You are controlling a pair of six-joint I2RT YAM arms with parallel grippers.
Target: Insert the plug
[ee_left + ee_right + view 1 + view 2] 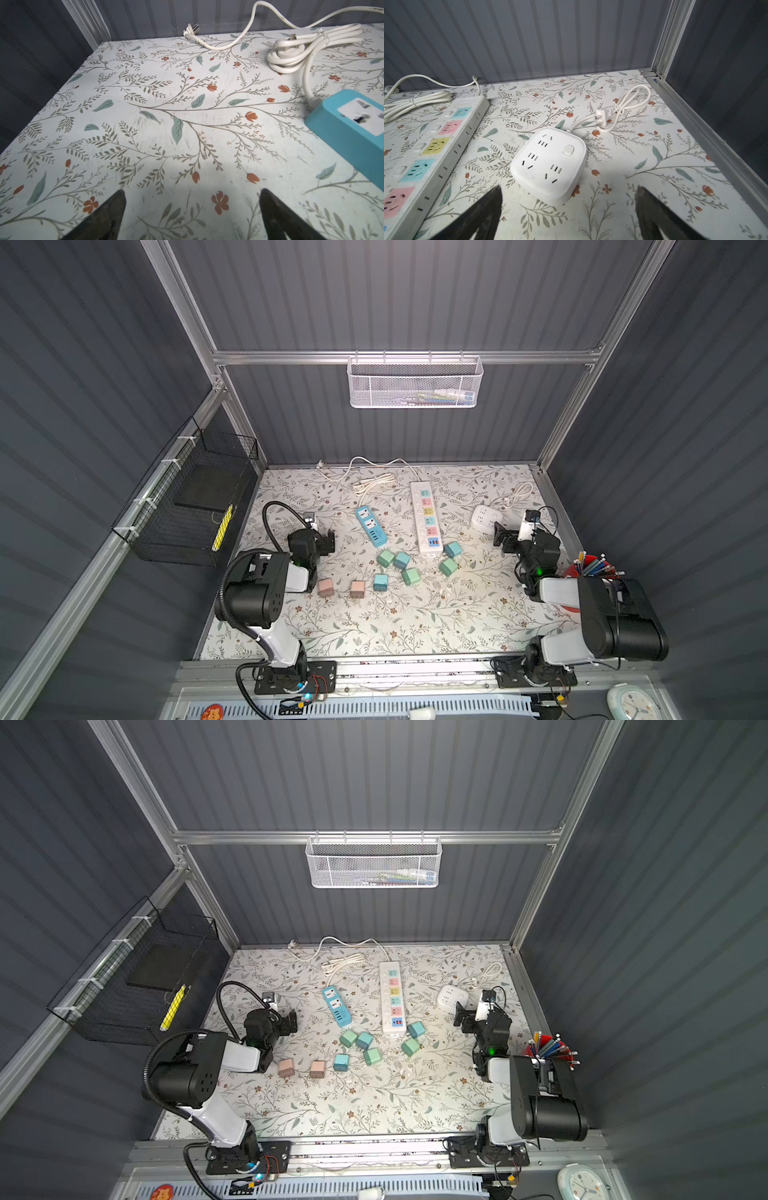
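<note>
We see floral worktop (415, 626) open toward front edge | eight pastel cube plugs (385, 558), three power strips (424, 516) | left gripper (192, 190), right gripper (569, 187) both apart

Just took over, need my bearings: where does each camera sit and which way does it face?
Top views: high over the near edge, looking down at the floral-patterned table; both arms whole, left gripper and right gripper open.
Left wrist: low, facing the back wall; turquoise power strip, bundled white cable; only its dark fingertips show.
Right wrist: low, facing the back right corner; square white socket block, long white strip with coloured sockets; fingertips only.
Shared: both wrist views catch the bundled cable.
</note>
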